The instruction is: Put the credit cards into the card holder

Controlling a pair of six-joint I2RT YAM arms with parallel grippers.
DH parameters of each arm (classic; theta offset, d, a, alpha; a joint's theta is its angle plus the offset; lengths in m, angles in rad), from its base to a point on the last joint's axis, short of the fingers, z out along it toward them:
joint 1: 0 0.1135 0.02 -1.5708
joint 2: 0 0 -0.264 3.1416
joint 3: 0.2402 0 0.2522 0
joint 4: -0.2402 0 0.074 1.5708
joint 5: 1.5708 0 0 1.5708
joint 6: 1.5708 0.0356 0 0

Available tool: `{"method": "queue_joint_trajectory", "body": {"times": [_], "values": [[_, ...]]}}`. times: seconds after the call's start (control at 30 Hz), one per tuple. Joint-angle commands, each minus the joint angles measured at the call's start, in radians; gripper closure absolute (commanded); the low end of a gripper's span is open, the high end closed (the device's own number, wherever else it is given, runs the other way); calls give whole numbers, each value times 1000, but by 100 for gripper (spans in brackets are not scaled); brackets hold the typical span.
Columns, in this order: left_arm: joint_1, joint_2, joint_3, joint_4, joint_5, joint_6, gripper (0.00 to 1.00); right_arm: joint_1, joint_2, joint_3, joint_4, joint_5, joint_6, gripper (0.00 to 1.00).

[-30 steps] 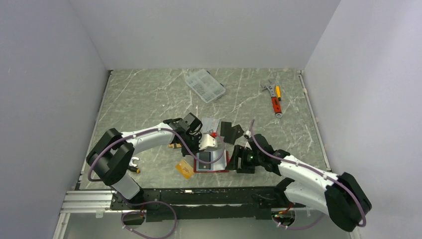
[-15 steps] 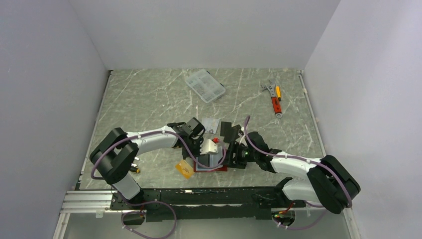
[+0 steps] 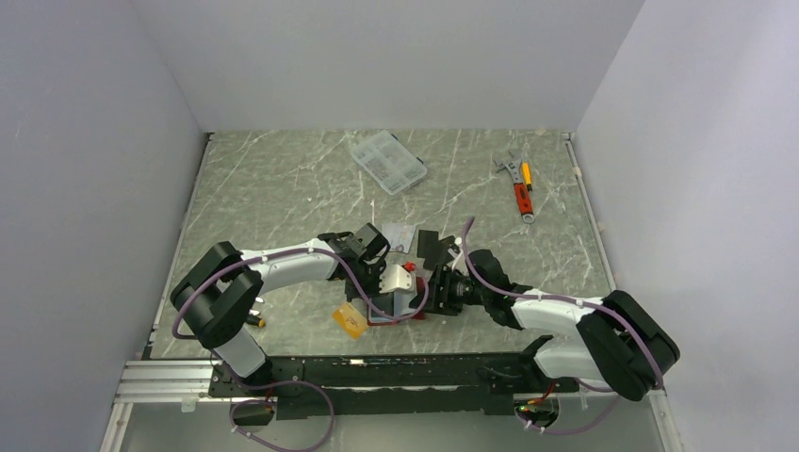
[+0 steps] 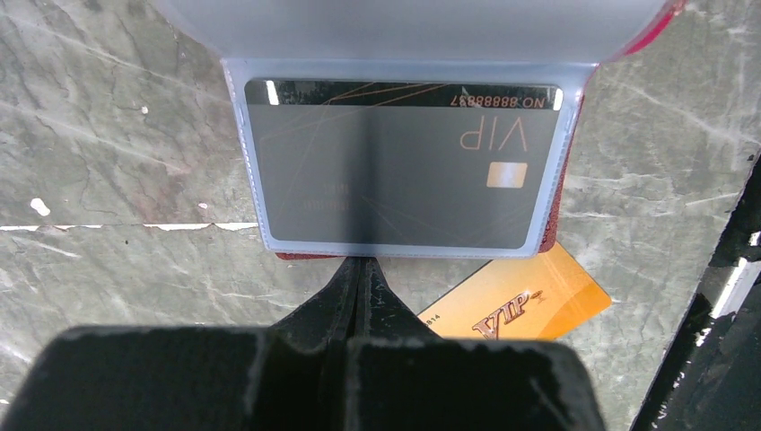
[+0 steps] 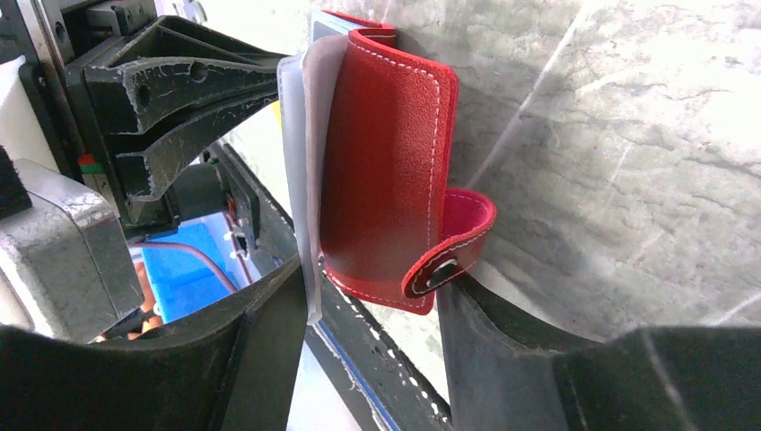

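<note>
1. The card holder point(image 5: 386, 162) is red and leather-like, with white stitching and a snap tab. It lies open on the counter point(image 3: 283, 188), one cover standing on edge with clear sleeves beside it.
2. A dark grey card point(image 4: 399, 166) marked VIP lies flat inside a clear sleeve.
3. An orange-gold card point(image 4: 525, 305) lies flat on the counter, one edge hidden under the holder.
4. A pale grey card point(image 3: 399, 233) lies flat just beyond the holder.

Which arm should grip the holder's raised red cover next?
Right. The right gripper straddles the card holder at its upright red cover, jaws apart either side. The left gripper is shut, tips at the holder's flat half.
</note>
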Motion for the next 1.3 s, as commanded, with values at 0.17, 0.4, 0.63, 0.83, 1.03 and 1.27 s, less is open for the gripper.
{"method": "queue_joint_trajectory", "body": {"times": [0.17, 0.4, 0.63, 0.83, 1.03, 1.27], "values": [[-19, 19, -15, 35, 59, 15, 100, 2, -34, 40, 5, -22, -45, 41], [-19, 1, -7, 32, 66, 7, 100, 1, -66, 66, -147, 71, -129, 39], [-20, -10, 20, 11, 90, 0, 100, 3, 0, 72, -78, 71, -138, 41], [-20, 15, 26, 8, 99, -1, 100, 3, 21, 66, 55, -37, -119, 44], [-20, 12, 28, 5, 98, 2, 100, 2, 24, 34, 141, -88, -90, 44], [-20, 6, 6, 17, 87, 9, 100, -13, -35, 12, 77, -74, -102, 44]]}}
